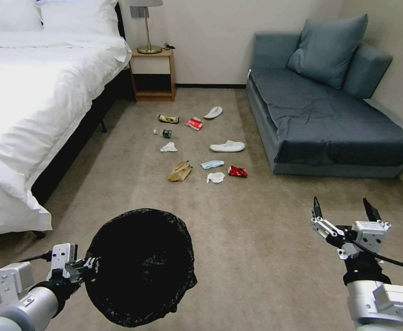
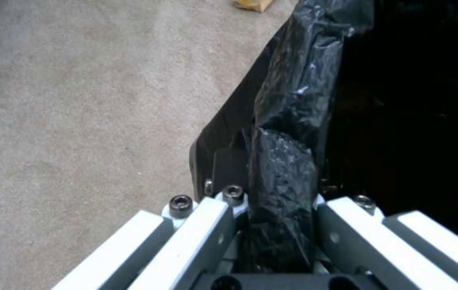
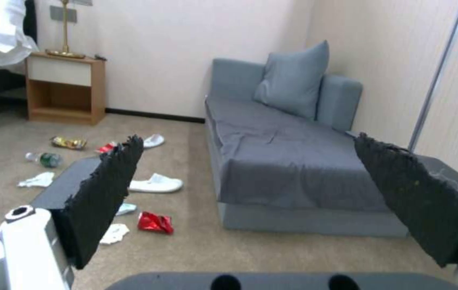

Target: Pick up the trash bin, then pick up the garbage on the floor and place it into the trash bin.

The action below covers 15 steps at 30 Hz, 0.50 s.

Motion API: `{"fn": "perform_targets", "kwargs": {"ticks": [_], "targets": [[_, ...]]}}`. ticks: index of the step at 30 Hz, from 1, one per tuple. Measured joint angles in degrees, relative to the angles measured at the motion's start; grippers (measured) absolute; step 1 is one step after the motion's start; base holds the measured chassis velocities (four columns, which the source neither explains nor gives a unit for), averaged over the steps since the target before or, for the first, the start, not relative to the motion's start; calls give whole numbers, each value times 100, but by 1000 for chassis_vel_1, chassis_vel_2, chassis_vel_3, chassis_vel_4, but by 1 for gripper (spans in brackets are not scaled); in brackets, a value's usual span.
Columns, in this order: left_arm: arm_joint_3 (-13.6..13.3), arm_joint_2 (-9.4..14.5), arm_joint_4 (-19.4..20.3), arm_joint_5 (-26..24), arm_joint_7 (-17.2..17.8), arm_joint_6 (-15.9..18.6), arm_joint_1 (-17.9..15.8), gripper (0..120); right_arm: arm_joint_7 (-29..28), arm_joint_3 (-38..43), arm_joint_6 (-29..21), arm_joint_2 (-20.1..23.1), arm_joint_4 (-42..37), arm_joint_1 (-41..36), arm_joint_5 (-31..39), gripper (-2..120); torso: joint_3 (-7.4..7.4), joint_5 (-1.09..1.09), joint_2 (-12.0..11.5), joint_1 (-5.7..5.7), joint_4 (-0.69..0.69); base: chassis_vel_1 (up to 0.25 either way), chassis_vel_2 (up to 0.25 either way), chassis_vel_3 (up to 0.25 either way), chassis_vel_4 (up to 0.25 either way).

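the trash bin (image 1: 141, 266) wears a glossy black bag, the floor (image 1: 256, 239) is plain beige-brown carpet. on it lie a tan paper bag (image 1: 180, 171), a red wrapper (image 1: 237, 171), white tissues (image 1: 215, 177), a pale blue mask (image 1: 212, 164) and white slippers (image 1: 227, 146). the sofa (image 1: 321, 115) is slate blue, the bed (image 1: 31, 92) white.

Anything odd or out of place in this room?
Litter is strewn on the beige carpet between bed and sofa: two white slippers lying apart, a crushed red wrapper. The black-bagged round trash bin hangs tilted, rim pinched by the left gripper.
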State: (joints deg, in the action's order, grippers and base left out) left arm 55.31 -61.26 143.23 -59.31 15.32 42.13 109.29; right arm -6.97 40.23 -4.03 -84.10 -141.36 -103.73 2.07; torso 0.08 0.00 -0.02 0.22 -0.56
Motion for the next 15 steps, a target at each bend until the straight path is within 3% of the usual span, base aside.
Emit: {"fn": "perform_targets", "kwargs": {"ticks": [15], "targets": [[8, 14, 0, 10, -72, 0, -44, 2, -16, -36, -11, -32, 47, 40, -11, 100, 0, 0, 0, 0, 0, 0, 0, 0, 0]]}}
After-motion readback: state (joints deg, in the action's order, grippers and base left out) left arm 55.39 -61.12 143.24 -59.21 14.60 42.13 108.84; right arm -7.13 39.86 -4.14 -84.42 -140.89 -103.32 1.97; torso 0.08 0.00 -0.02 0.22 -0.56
